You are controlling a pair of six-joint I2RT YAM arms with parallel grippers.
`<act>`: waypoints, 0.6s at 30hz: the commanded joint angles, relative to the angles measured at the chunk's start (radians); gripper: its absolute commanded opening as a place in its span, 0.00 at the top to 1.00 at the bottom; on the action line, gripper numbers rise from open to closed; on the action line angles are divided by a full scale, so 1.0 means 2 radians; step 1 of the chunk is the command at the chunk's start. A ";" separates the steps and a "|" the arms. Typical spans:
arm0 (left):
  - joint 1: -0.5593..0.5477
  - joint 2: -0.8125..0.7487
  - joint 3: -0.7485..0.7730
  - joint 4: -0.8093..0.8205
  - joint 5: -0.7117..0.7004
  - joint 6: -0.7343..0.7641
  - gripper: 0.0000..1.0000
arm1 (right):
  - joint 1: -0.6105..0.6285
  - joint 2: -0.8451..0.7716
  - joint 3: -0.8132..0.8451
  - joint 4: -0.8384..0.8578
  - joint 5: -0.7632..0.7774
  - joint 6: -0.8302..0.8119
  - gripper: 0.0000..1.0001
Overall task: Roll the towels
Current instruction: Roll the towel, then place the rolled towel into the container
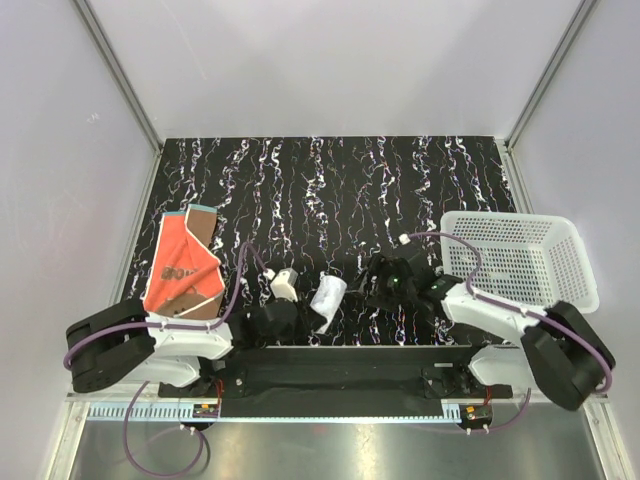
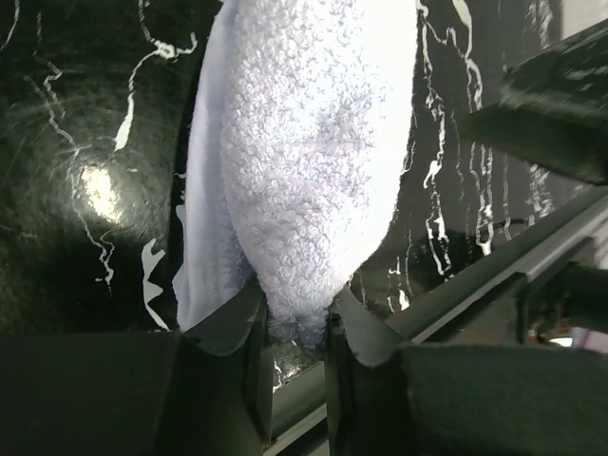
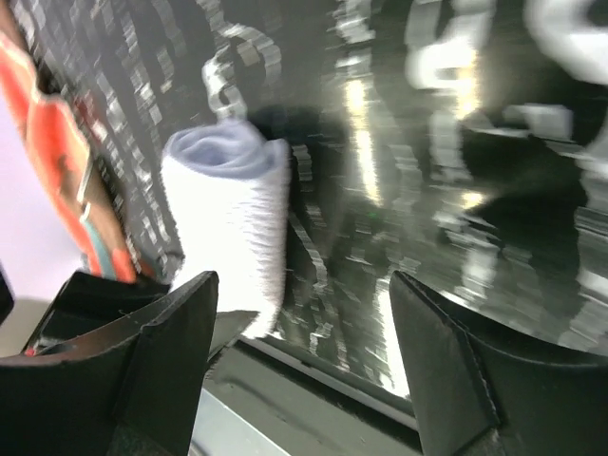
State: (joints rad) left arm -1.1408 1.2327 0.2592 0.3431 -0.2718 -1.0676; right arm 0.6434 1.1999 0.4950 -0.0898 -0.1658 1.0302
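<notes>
The white towel (image 1: pixel 328 297) is rolled into a short cylinder near the table's front edge. My left gripper (image 1: pixel 311 322) is shut on its near end, and the left wrist view shows the roll (image 2: pixel 313 161) pinched between the fingertips (image 2: pixel 296 328). My right gripper (image 1: pixel 376 281) is open and empty just to the right of the roll. In the blurred right wrist view the roll (image 3: pixel 228 223) lies ahead and to the left of the open gripper (image 3: pixel 304 347). The orange towel (image 1: pixel 182 270) lies unrolled at the left with a brownish corner folded over, and it also shows in the right wrist view (image 3: pixel 52 157).
A white perforated basket (image 1: pixel 520 255) stands at the right of the black marbled table (image 1: pixel 330 190). A black rail (image 1: pixel 340 365) runs along the front edge between the arm bases. White walls enclose the table.
</notes>
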 commanded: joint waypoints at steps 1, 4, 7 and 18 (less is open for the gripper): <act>0.013 0.005 -0.031 -0.004 0.028 -0.031 1.00 | 0.033 0.041 0.000 0.128 -0.008 0.010 0.21; 0.028 0.006 -0.058 0.035 0.048 -0.048 1.00 | 0.056 0.086 -0.002 0.203 -0.010 0.016 0.20; 0.044 0.013 -0.079 0.081 0.068 -0.058 1.00 | 0.066 0.128 -0.006 0.238 -0.012 0.016 0.21; 0.080 0.061 -0.087 0.133 0.117 -0.067 1.00 | 0.085 0.185 -0.007 0.300 -0.018 0.024 0.22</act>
State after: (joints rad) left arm -1.0012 1.3041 0.1265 0.6537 -0.0895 -1.2037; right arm 0.7895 1.5410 0.4725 0.4644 -0.2020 1.0748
